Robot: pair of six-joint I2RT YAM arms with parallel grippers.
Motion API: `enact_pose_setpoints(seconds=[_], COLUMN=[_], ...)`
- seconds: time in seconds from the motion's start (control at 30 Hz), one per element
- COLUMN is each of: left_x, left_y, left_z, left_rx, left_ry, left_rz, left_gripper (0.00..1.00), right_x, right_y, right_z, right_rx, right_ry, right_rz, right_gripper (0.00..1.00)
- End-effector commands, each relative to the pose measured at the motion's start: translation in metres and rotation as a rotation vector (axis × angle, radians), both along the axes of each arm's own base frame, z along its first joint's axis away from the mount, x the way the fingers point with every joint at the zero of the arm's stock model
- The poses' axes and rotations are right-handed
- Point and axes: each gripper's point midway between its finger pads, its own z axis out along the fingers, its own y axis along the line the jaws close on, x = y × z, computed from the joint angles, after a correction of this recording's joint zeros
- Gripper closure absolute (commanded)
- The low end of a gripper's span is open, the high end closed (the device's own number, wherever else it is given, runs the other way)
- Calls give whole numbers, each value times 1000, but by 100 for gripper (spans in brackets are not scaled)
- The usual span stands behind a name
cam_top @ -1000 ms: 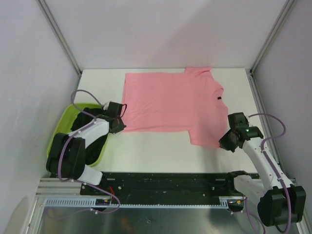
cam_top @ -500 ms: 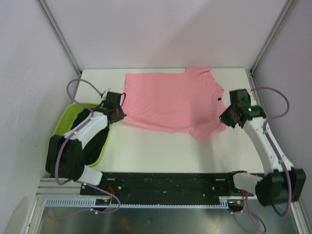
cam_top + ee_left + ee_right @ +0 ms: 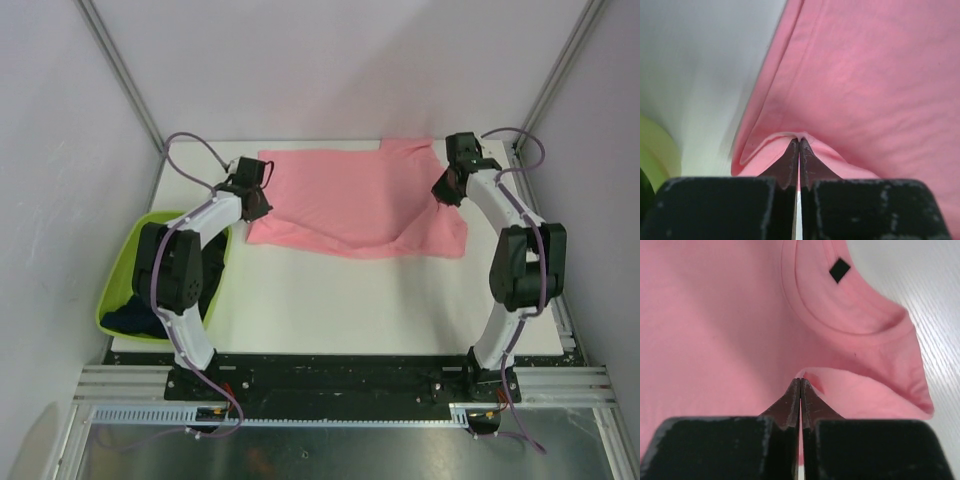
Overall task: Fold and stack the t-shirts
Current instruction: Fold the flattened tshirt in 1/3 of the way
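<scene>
A lime-green tub [image 3: 115, 290] is being kept at the left edge of the white bench [image 3: 330, 300], with dark tees [image 3: 130, 318] being held heaped inside it, and its right side is being crossed by the left arm's own links. The salmon-pink t-shirt [image 3: 350, 195] is being laid across the far half of the bench, collar to the right, with its small dark collar label [image 3: 840, 269] being shown face up in the right wrist view. The left claw [image 3: 799, 146] is being pressed fully closed on a raised pinch of the shirt's left-hand edge, the cloth being drawn up into a small peak between the tips. The right claw [image 3: 800, 385] is likewise being kept clamped tight on a fold of pink cloth just below the neckline, with the nearby sleeve being curled over beside it. A second ago the shirt was being spread flat and both claws were being held at its near edge; since then that edge is being carried away from the arm bases and over the body of the shirt, both arms are being stretched farther across the bench, and the cloth is being doubled and rumpled along its near side.
</scene>
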Motion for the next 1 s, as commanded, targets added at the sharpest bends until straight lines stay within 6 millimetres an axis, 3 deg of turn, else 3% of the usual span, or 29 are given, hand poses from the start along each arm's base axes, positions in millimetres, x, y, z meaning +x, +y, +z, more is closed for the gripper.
enact_pose_setpoints(seconds=[0.0, 0.2, 0.67, 0.97], left_x=[23, 28, 34, 45], left_y=[18, 26, 39, 40], left_z=[11, 10, 16, 17], left_rx=[36, 36, 35, 23], left_ry=[-44, -48, -64, -67], left_rz=[46, 83, 110, 92], left_gripper=[100, 100, 100, 100], right_x=[35, 52, 51, 56], right_y=[-17, -20, -45, -42], right_z=[15, 11, 15, 15], right_rx=[-26, -19, -24, -3], right_ry=[-72, -88, -125, -146], right_rz=[-14, -11, -66, -56], right_gripper=[100, 100, 100, 100])
